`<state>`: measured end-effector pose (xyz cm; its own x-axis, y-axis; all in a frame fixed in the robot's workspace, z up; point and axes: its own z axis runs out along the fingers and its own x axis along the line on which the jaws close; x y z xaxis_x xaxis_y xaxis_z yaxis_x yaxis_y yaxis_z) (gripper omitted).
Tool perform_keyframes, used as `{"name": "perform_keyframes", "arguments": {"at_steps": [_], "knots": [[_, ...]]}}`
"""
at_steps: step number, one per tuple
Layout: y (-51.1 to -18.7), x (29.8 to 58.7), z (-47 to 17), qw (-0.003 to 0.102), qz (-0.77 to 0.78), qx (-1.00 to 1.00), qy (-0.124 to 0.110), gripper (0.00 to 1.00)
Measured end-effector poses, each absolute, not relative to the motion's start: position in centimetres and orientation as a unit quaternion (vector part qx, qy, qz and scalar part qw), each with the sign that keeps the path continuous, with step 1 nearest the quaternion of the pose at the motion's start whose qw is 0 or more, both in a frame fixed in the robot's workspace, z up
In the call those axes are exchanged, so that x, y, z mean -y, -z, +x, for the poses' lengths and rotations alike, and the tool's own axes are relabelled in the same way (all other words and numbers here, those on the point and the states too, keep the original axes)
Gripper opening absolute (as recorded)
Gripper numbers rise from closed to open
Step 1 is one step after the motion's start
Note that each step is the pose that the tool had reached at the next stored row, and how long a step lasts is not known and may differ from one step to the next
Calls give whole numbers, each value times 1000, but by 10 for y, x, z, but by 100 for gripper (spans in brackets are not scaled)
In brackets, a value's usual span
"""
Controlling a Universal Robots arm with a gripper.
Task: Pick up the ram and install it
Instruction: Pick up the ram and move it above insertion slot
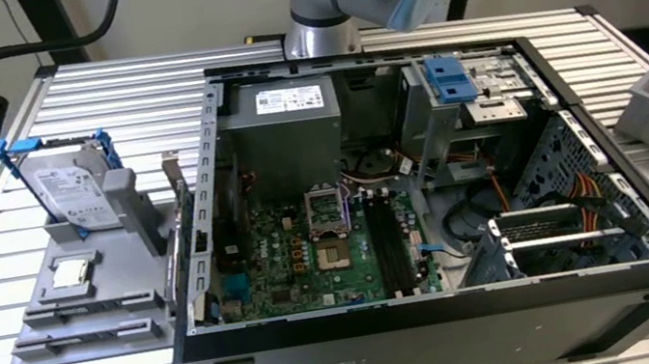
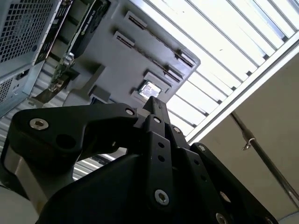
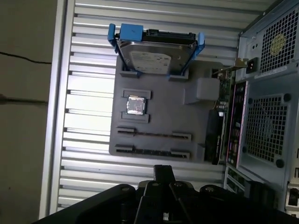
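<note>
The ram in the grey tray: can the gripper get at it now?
Probably yes: the ram stands on edge in the grey tray, nothing covers it, and the gripper hangs close by, fingers shut.

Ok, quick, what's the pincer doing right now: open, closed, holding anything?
Pincer: closed, with nothing held between its tips.

My gripper (image 2: pixel 156 106) matt black, tray (image 3: pixel 161 100) matt grey plastic, under the tray ribbed bare-metal table (image 3: pixel 88 100), on the tray shiny metal hard drive (image 3: pixel 149 58) in blue plastic frame (image 3: pixel 128 31), beside it perforated sheet-metal case (image 3: pixel 268 126)
</note>
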<state>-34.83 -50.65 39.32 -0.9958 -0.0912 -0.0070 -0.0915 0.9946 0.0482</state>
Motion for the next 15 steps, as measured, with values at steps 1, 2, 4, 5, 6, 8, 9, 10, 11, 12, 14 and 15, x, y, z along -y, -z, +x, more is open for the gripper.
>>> {"name": "perform_keyframes", "arguments": {"at_steps": [1,2,4,5,6,8,9,10,11,12,14,15], "knots": [[-393,507,-348,2,-49,-998,-24,0],[-393,507,-348,2,-53,-998,-24,0],[-393,507,-348,2,-60,-998,-24,0],[-393,507,-348,2,-64,-998,-24,0],[-393,507,-348,2,-68,-997,-24,0],[-393,507,-348,2,-75,-997,-24,0],[-393,507,-348,2,-79,-997,-24,0],[-393,507,-348,1,-82,-996,-24,0],[-393,507,-348,1,-86,-996,-24,0],[-393,507,-348,1,-89,-996,-24,0],[-393,507,-348,1,-97,-995,-24,0],[-393,507,-348,1,-101,-995,-24,0]]}}
